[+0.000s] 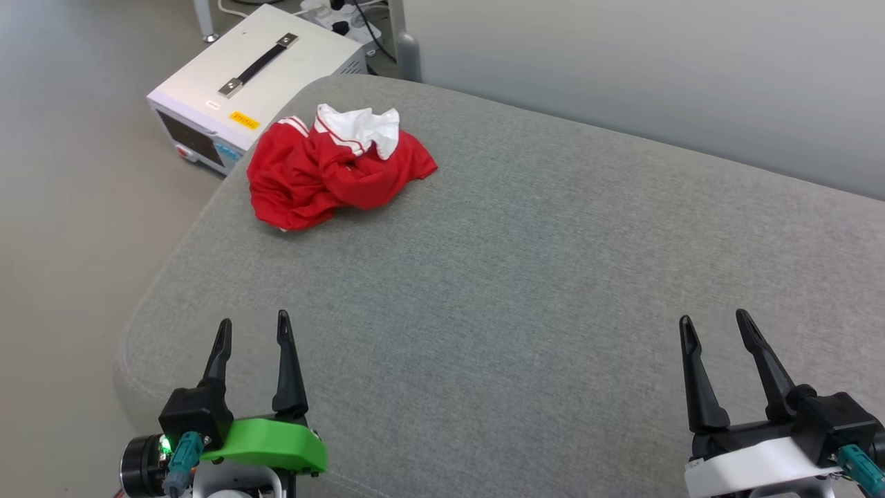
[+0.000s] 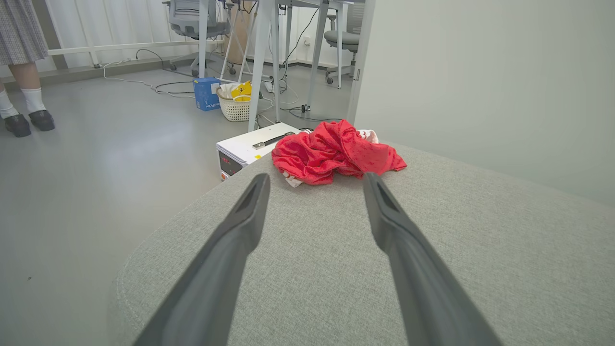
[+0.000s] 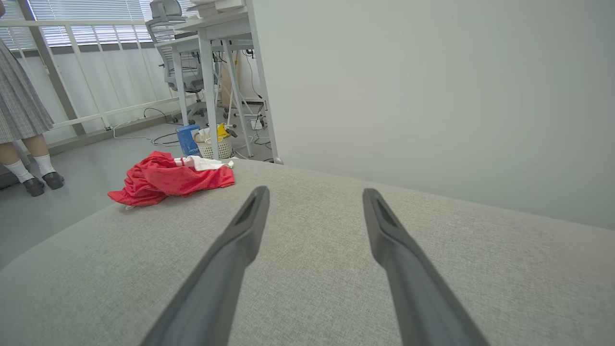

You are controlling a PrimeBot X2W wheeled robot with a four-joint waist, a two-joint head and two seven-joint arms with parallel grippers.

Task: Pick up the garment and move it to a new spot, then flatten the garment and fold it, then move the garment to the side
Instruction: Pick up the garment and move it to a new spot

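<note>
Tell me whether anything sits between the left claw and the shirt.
Nothing visible does. Bare grey cushion is all that lies between the open left claw and the crumpled shirt, which sits near the cushion's far left edge. The white box stands beyond it, off the cushion and out of the path.

A white equip. box [image 1: 256,76] w/ a black handle [image 1: 257,66] and a yellow label [image 1: 245,121] is being kept on the floor [image 1: 76,207], just beside the far-left corner of the grey fabric cushion [image 1: 525,290]. A power strip [image 1: 346,24] w/ plugs is being seen behind the box. A pale partition [image 1: 622,69] is being shown along the cushion's far edge. Further off, a white basket [image 2: 234,109] and a blue carton [image 2: 205,93] are being kept side by side near desk legs and office chairs [image 2: 192,19]. A person's legs [image 2: 26,77], in white socks and dark shoes, are being seen at far left.
</note>
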